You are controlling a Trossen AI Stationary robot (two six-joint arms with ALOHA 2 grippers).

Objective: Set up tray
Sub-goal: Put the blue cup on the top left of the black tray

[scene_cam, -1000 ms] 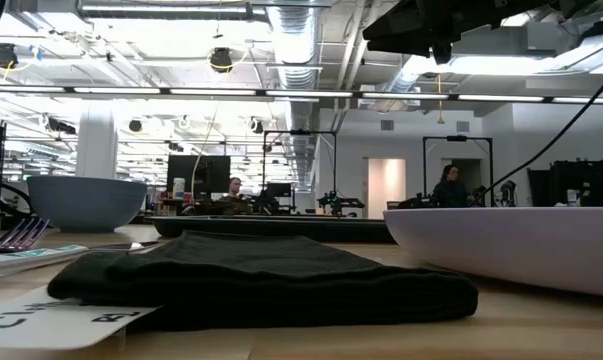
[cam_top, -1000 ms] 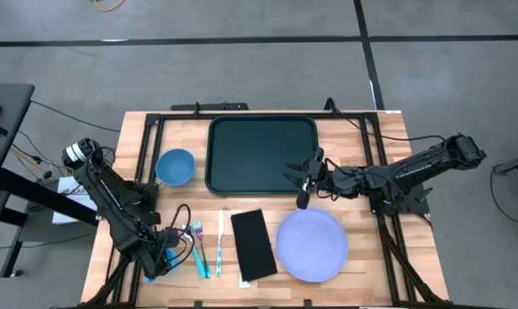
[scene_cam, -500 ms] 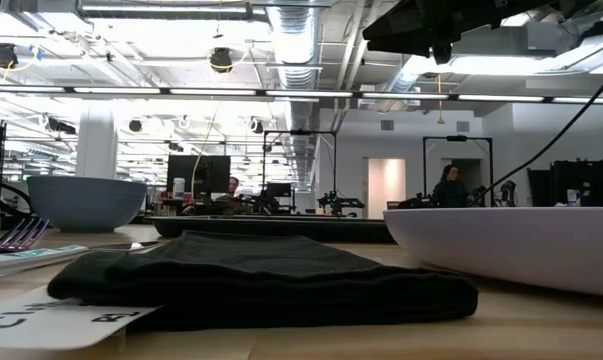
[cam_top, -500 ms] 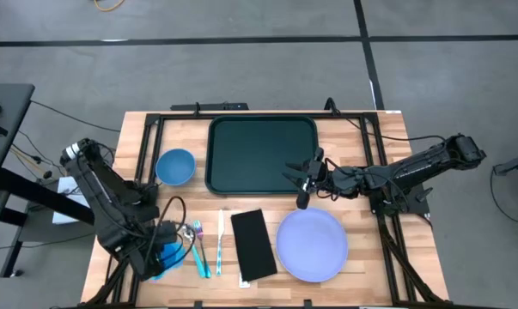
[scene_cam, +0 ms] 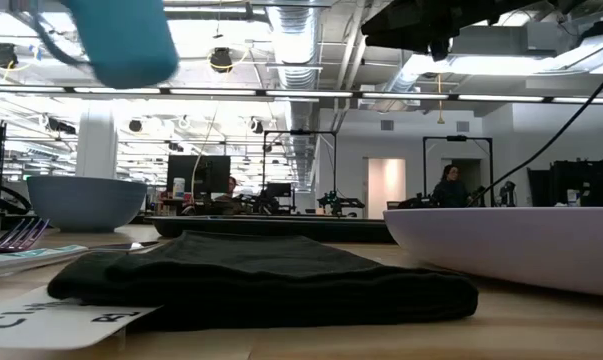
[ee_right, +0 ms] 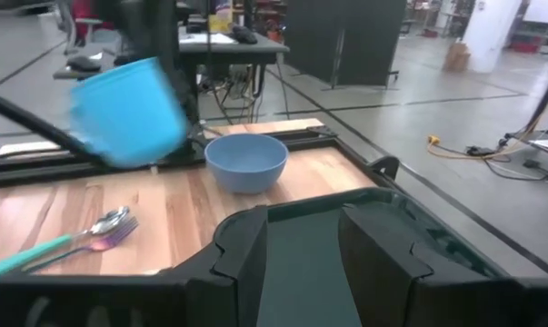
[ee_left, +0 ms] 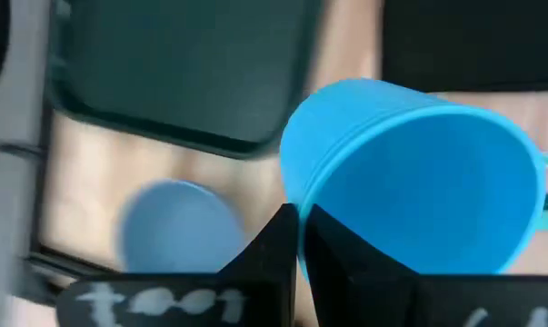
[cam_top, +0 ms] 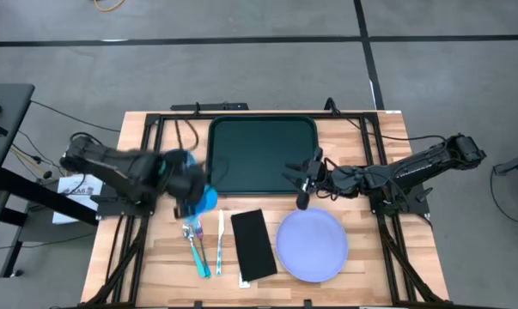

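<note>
My left tool pinches blue cup rim, airborne beside tray on desk; thin grip may slip. Right tool agape over tray edge; collision risk.

- Tray: large, dark green, rectangular, with rounded corners and a raised rim.
- Pose: lies flat on the bench, long side running left to right.
- Location: far half of the bench, centred between left and right.
- State: interior surface bare, nothing resting in it.
</note>
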